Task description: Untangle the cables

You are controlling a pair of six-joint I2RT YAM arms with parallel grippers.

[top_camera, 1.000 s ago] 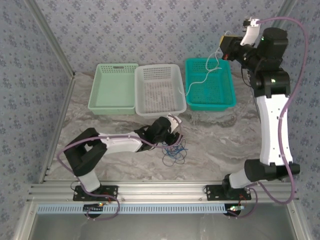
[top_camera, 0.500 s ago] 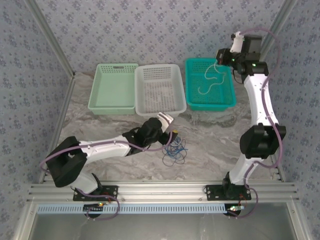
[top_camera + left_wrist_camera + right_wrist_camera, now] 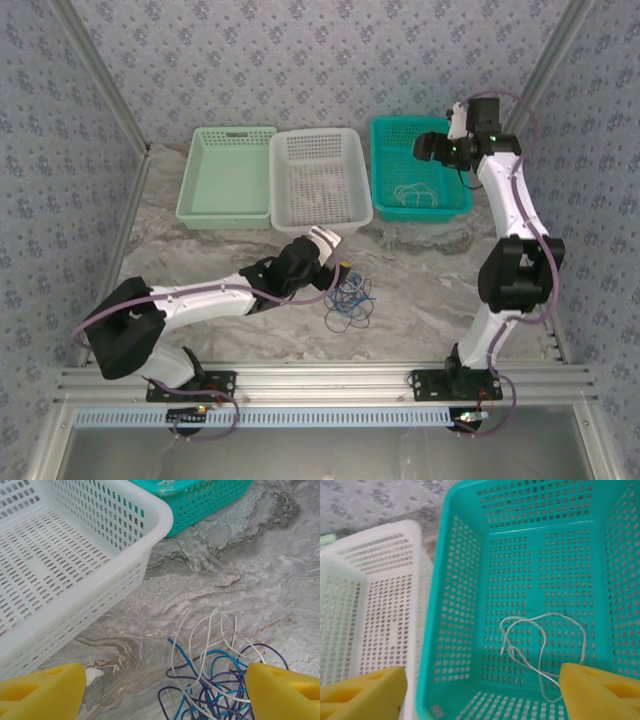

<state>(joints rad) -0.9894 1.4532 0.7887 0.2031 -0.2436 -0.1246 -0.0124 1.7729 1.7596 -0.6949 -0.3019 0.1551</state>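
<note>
Marble table [image 3: 430, 290], tangled cables [image 3: 350, 300], papered walls [image 3: 300, 60]

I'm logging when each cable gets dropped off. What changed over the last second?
The right gripper came down over the teal basket and let go of the whitish cable, which had dangled from it and now lies loose on the basket floor. The left arm rose a little, the left gripper open by the tangle. The tangle, the white basket and the green basket stayed put.
</note>
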